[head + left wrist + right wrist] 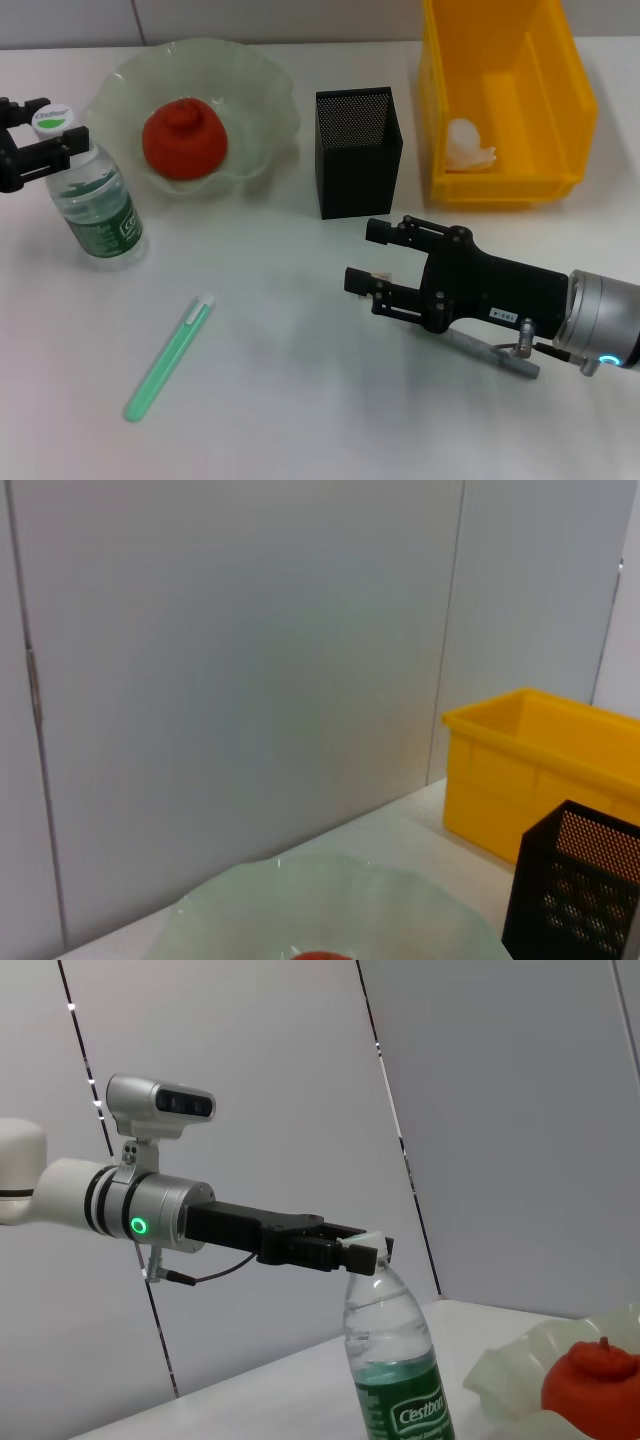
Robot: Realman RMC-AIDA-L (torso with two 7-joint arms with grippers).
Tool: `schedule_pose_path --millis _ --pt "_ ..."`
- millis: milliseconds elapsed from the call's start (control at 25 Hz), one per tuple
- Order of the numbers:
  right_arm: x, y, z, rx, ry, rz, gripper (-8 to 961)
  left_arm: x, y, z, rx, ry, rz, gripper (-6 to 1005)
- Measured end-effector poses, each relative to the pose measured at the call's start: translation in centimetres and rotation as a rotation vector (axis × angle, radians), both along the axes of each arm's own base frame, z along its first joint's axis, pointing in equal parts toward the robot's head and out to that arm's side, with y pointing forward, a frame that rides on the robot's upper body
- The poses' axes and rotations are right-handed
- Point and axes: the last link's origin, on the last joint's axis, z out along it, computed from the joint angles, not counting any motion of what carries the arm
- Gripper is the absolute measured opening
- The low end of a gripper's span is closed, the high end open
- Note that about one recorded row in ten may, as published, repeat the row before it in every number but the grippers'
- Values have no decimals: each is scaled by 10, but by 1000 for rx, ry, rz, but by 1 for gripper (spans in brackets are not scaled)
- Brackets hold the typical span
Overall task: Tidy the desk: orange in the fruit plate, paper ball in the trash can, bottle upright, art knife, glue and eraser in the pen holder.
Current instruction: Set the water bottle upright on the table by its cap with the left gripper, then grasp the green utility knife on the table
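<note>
I'm looking down on a plain white desk (pixel 300 400) that takes the light evenly, with soft shadows. Behind it I see a pale grey panelled wall (pixel 240 680), split by thin vertical seams (pixel 395 1110), meeting the desk's far edge.

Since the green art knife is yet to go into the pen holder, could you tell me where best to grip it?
Grip the art knife across its slim middle, coming straight down from above: it lies flat and diagonal on the table, so the right tool, now open nearby, should turn its fingers across the knife's narrow width.
</note>
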Motion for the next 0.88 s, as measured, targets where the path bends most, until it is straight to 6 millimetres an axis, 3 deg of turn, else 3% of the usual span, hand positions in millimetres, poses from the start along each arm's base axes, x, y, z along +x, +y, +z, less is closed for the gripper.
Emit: schedule_pose_path --millis 200,400,440,680,880 --pt "0 0 0 -1 0 -1 696 0 -1 2 9 -13 2 674" --pt "0 0 0 -3 0 0 696 3 -2 8 40 -47 -16 725" --pt "0 -1 0 -3 -1 0 696 5 -3 17 84 -90 -39 735" --pt "1 -2 -1 -4 -1 -3 696 14 -11 31 116 -168 -109 735" --pt "2 -2 0 -1 0 -9 695 26 -23 20 35 -188 -217 734"
